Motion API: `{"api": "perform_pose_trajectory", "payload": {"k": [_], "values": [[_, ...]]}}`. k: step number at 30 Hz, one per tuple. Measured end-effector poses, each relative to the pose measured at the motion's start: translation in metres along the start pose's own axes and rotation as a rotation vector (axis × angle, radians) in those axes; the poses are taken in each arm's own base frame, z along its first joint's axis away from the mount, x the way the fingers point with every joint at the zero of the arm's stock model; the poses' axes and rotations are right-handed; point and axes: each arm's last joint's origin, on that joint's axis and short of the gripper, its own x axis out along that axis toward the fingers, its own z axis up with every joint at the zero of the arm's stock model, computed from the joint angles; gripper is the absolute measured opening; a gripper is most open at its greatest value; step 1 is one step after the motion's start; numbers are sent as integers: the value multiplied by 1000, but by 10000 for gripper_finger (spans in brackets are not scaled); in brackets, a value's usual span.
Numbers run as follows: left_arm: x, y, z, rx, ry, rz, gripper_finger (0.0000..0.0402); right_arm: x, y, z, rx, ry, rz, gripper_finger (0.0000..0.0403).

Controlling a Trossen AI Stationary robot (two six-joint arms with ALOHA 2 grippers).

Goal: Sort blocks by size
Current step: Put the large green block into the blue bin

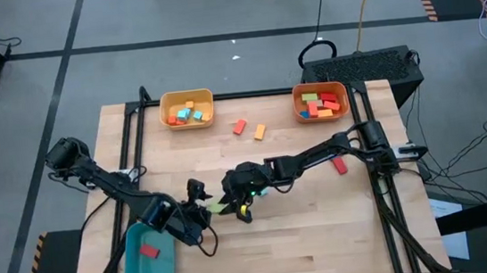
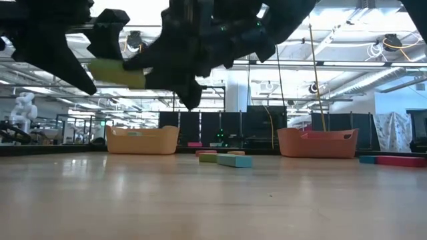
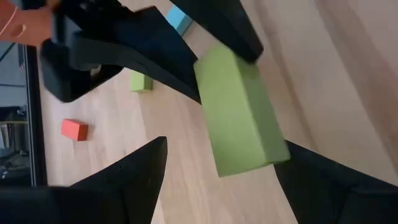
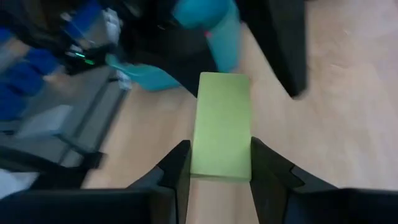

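A light green block hangs in the air near the table's front middle, high above the wood in the low view. My right gripper is shut on one end of it and reaches in from the right. My left gripper comes from the left and is open. Its two fingers stand on either side of the block's free end. Loose blocks lie on the table: a red one, an orange one and another red one. My right gripper pinches the green block's two long sides between its two fingers, at the end nearest the wrist. The fingers lie along the block and slant down from the table's right. The block sticks out ahead of them, lifted clear of the table. My left gripper has one finger close to the block's corner; whether they touch, I cannot tell.
A yellow bin and an orange bin, both holding blocks, stand at the far edge. A teal bin with a red block sits at the front left. Small green, light blue and red blocks lie mid-table.
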Motion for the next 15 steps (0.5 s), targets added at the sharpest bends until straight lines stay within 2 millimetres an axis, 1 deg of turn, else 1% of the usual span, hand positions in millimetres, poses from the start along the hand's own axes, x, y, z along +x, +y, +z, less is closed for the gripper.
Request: {"api": "perform_pose_trajectory", "payload": {"k": [3, 5, 10, 15], "values": [[-2, -3, 3, 12, -33, 6, 284, 0, 1, 2, 18, -5, 30, 109], [-4, -5, 6, 6, -63, 21, 274, -1, 0, 2, 21, -8, 28, 109], [-10, -7, 12, 4, -101, 28, 220, -1, 0, 6, 49, -31, 63, 109], [-12, -10, 12, 8, -107, 22, 174, -1, 2, 6, 60, -20, 91, 109]]}}
